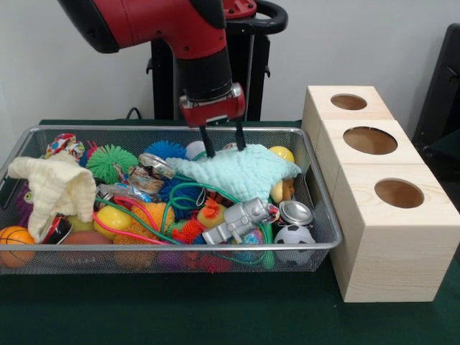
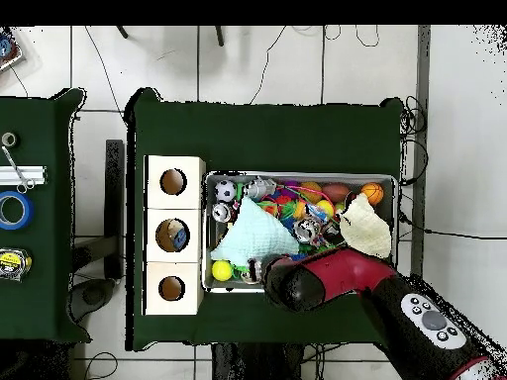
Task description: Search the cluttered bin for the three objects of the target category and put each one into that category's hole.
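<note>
The silver wire-mesh bin is full of mixed toys; it also shows in the overhead view. My gripper hangs open over the bin's far side. Its two dark fingers stand apart, with their tips at the far edge of a mint-green cloth. Nothing is between them. Three pale wooden boxes stand to the right of the bin, each with a round hole on top. In the overhead view my arm hides the gripper; the mint cloth lies near the boxes.
In the bin lie a cream cloth, a green spiky ball, a yellow ball, a silver robot toy, a tin can, a small soccer ball and an orange basketball. Tape rolls lie on a side table.
</note>
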